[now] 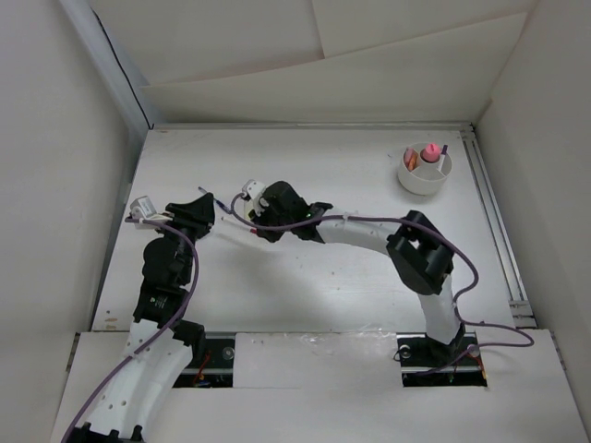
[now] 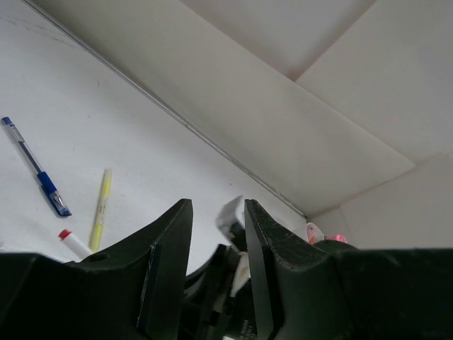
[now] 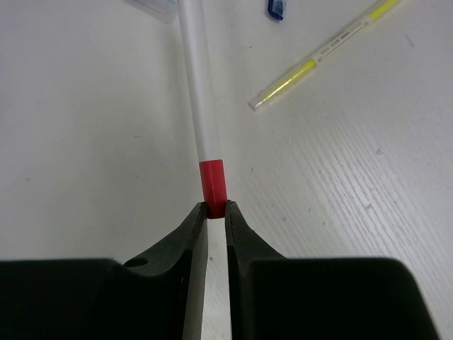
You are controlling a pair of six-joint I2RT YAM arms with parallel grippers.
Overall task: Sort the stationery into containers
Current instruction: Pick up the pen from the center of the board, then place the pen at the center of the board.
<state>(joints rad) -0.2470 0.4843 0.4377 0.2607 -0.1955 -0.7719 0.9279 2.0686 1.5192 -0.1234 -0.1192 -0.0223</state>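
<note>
- Here we go: the right gripper (image 3: 216,209) has its jaws pinched on the red cap (image 3: 212,180) of the white pen (image 3: 198,92), holding it by the very end.
- The pen's long axis runs straight ahead of the fingers, low over the table (image 1: 323,286). We cannot tell whether it is off the surface yet.
- This is happening left of centre, and the white cup (image 1: 423,186) sits well apart at the far right, a pink-capped tube (image 1: 430,150) already standing in it.
- So the carry goes right and far. The right arm's base is on the cup's side, which we judge makes it the better arm for this.
- The pen lies flat and the compartments open upward, so it will need tipping upright. An end grip like this could let it swing.
- The left gripper (image 2: 218,209) hangs just beside the right one, jaws apart, nothing between them.
- The yellow pen (image 3: 325,53) and the blue pen (image 2: 35,166) wait on the table just beyond.
</note>
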